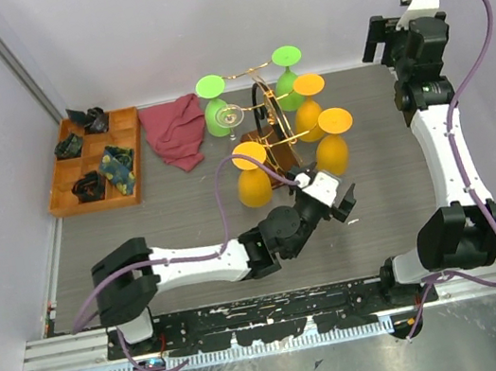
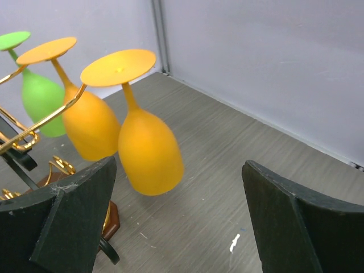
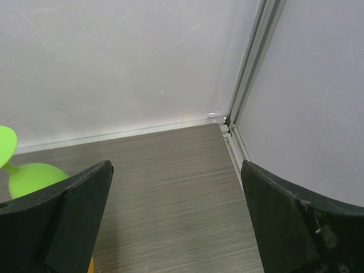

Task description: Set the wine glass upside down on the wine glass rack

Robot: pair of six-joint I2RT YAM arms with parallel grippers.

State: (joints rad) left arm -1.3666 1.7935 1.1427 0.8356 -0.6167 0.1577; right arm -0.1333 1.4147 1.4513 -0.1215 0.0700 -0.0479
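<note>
My left gripper (image 1: 339, 200) hovers with its jaws spread and empty, just on the near side of the wine glass rack (image 1: 283, 152). The closest orange wine glass (image 2: 149, 153) hangs upside down from a gold arm, beside a second orange glass (image 2: 90, 128) and a green glass (image 2: 42, 102). My right gripper (image 3: 176, 168), also spread and empty, sits near the far right corner.

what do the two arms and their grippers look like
Both arms have white shell links joined by bulky black joints. The left arm and right arm each carry a loose purple cable looping alongside. Both grippers look mostly black. The fingers are flat, dark, wedge-shaped plates.
</note>
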